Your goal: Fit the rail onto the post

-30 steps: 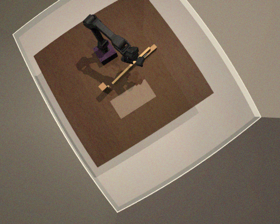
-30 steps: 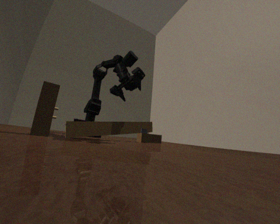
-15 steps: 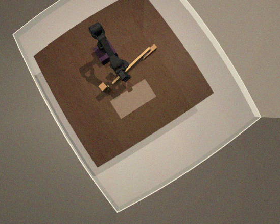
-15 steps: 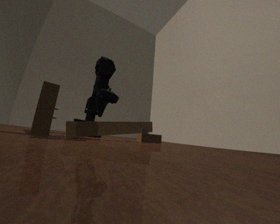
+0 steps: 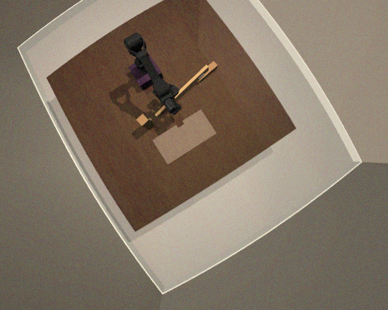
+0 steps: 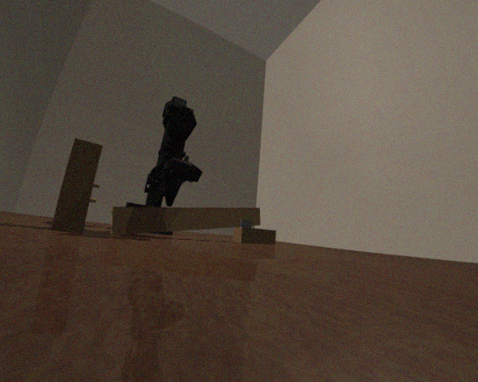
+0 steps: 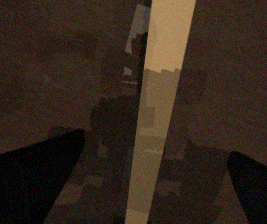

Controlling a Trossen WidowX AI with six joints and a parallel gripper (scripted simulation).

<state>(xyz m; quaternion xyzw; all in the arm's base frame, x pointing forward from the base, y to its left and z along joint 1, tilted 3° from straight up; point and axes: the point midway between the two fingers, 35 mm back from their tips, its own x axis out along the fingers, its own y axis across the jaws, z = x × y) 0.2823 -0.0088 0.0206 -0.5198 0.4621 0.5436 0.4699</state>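
The long wooden rail point(image 5: 192, 81) point(image 6: 211, 219) point(image 7: 166, 40) slopes slightly. Its far end rests at the bracket point(image 6: 246, 223) on the low footboard block point(image 5: 213, 66) point(image 6: 259, 236); its near end is down on the table. The wooden post point(image 5: 142, 119) point(image 6: 77, 187) stands beyond that end, across a gap, with an upper peg point(image 6: 96, 186) and a lower peg point(image 6: 92, 201) pointing toward the rail. My gripper point(image 5: 173, 106) point(image 6: 169, 201) point(image 7: 156, 147) is open and empty, above the rail. In the wrist view the rail runs between the spread fingers. The end holes are not visible.
The arm's purple base point(image 5: 143, 78) stands on the table beside the rail. A pale rectangle point(image 5: 185, 137) lies on the brown table on the rail's other side. The arm's shadow falls over part of the rail and near the post.
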